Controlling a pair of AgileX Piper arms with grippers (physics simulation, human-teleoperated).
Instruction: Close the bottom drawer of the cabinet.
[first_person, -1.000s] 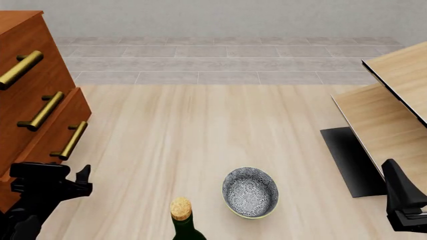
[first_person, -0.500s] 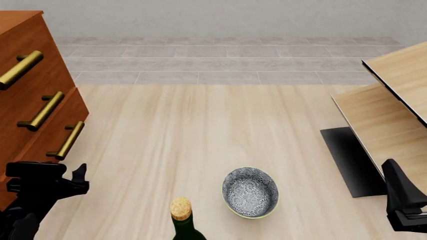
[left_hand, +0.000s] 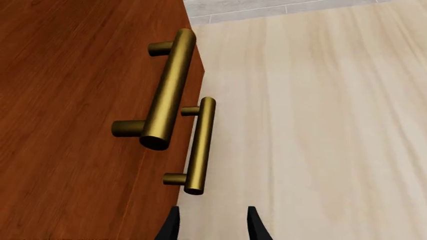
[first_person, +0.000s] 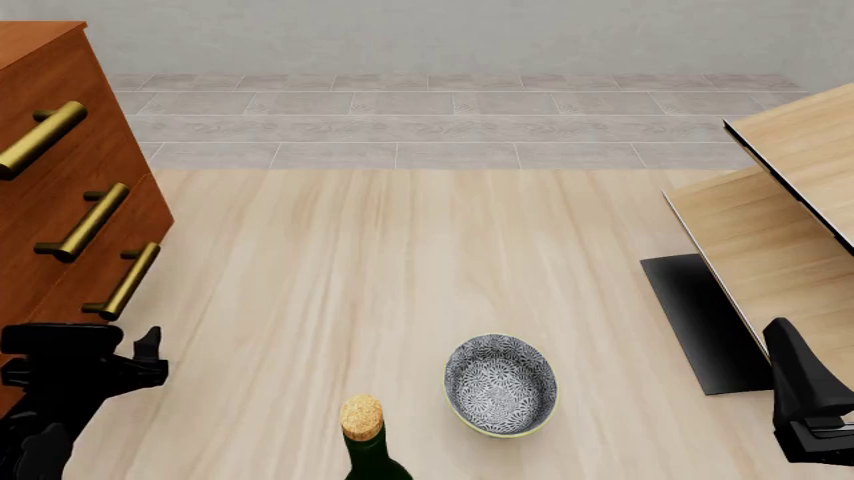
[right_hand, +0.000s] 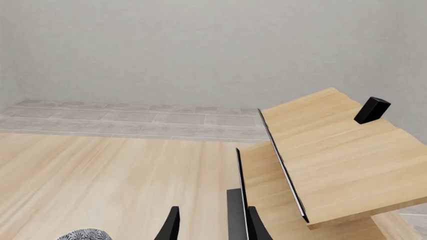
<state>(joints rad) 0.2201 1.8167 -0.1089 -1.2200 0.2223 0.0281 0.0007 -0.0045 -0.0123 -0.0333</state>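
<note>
The reddish-brown cabinet (first_person: 54, 150) stands at the left with three brass bar handles. The bottom drawer (first_person: 83, 300) has the lowest handle (first_person: 123, 282), and its front looks about level with the drawers above. My left gripper (first_person: 104, 352) is open and empty, low down, just in front of the drawer's near end; contact cannot be made out. In the left wrist view the gripper (left_hand: 213, 230) points past the small lower handle (left_hand: 199, 145), beside the cabinet face (left_hand: 67, 125). My right gripper (first_person: 790, 350) is open and empty at the far right, and it also shows in the right wrist view (right_hand: 213, 227).
A patterned bowl (first_person: 501, 385) and a corked green bottle (first_person: 360, 430) stand near the front middle. Pale wood furniture with black edging (first_person: 787, 220) and its black base (first_person: 701, 320) fill the right side. A small black block (right_hand: 371, 110) sits on it.
The bottom drawer's front and handle have slid left into the cabinet. My left gripper has moved left along with it. The right arm has not moved.
</note>
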